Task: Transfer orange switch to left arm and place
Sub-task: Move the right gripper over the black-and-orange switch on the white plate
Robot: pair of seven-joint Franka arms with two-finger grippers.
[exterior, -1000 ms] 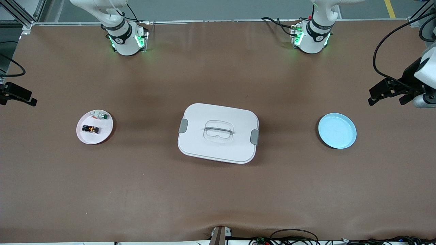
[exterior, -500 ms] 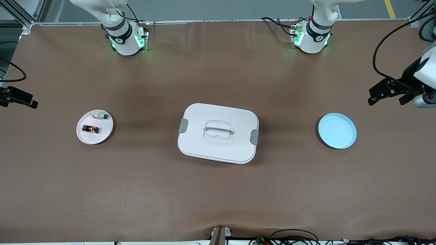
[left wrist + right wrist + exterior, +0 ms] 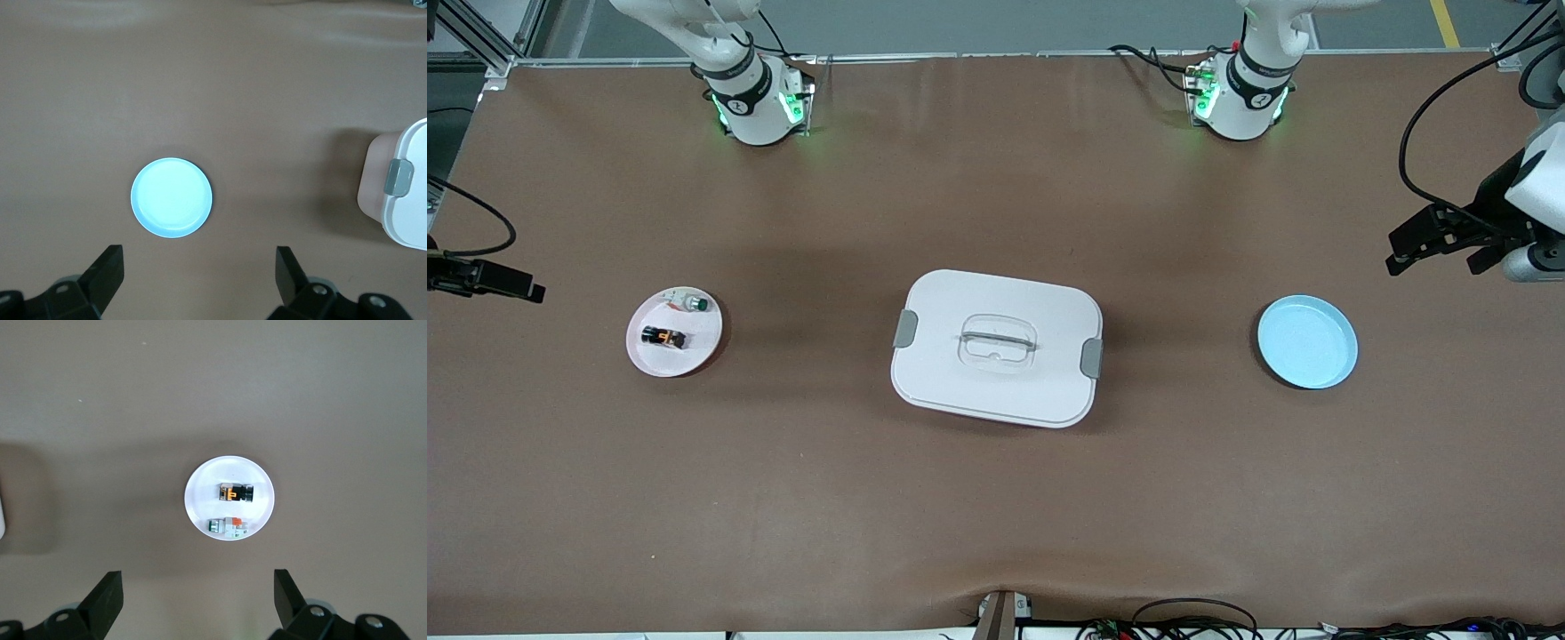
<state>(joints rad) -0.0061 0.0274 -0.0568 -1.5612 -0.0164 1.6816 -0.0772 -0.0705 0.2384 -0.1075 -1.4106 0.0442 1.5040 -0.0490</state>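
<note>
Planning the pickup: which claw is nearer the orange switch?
Right. The right claw hangs open near the orange switch, at the table's right-arm end; the left claw is open near the blue plate.

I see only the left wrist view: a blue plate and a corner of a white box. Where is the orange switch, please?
Observer: The orange switch lies on a pink plate toward the right arm's end of the table.
Operator: Is it alone there?
Observer: No, a silver-white piece with a green tip lies beside it.
Operator: Is the right gripper holding anything?
Observer: No, the right gripper is open, above that plate.
</note>
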